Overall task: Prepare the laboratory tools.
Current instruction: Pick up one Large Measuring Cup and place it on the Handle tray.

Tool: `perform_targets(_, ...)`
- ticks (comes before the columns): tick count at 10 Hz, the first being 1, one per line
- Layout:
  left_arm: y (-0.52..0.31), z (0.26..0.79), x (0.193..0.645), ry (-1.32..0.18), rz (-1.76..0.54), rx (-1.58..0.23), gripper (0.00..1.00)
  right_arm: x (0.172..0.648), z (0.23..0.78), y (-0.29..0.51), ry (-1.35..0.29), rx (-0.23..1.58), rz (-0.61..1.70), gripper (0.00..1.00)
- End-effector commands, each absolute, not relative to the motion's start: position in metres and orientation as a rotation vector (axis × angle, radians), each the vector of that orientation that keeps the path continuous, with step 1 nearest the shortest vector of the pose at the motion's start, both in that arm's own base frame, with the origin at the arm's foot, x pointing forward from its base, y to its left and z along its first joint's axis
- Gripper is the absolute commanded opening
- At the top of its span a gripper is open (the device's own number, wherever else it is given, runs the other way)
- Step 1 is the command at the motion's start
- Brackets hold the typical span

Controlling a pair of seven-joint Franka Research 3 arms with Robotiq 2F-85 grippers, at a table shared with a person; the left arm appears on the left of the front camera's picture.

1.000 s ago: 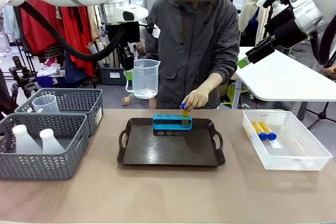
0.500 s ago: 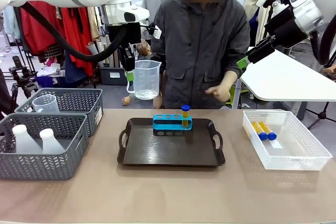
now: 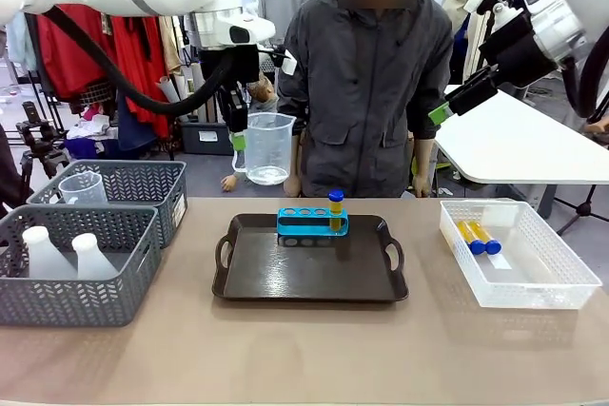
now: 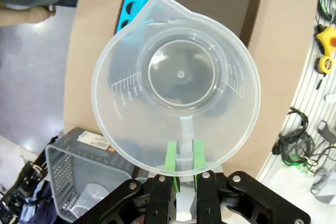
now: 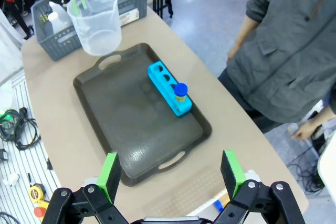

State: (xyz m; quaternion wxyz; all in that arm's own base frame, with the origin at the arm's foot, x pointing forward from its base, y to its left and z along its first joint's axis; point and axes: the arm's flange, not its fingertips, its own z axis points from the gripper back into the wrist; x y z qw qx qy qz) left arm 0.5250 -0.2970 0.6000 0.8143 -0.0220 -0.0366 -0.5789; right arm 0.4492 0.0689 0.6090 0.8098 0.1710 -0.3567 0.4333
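Note:
My left gripper hangs above the table's far edge, shut on the handle of a clear measuring beaker. From the left wrist, the beaker is seen from above with the green pads clamping its handle. A blue tube rack stands at the back of the black tray. One yellow test tube with a blue cap stands in the rack's right end. Two more tubes lie in the clear crate. My right gripper is open and high on the right, holding nothing; its pads frame the tray and rack.
Two grey baskets stand at the left: the near one holds two white conical flasks, the far one another beaker. A person stands at the far edge, arms down. A white table stands behind on the right.
The person let go of the tube standing in the rack and drew the hand back to their side. My left gripper with the beaker shifted slightly right.

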Motion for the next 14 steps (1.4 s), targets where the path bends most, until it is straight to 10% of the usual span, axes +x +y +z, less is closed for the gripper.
perform_targets(1,-0.337,0.582,0.529,-0.065,-1.269,-0.005,0.00,0.450,0.611,0.069,-0.777,0.398,0.918,1.00)
perform_targets(14,-0.479,0.434,0.564,-0.079,-1.736,-0.072,0.00,0.450,0.611,0.069,-0.777,0.398,0.918,1.00)
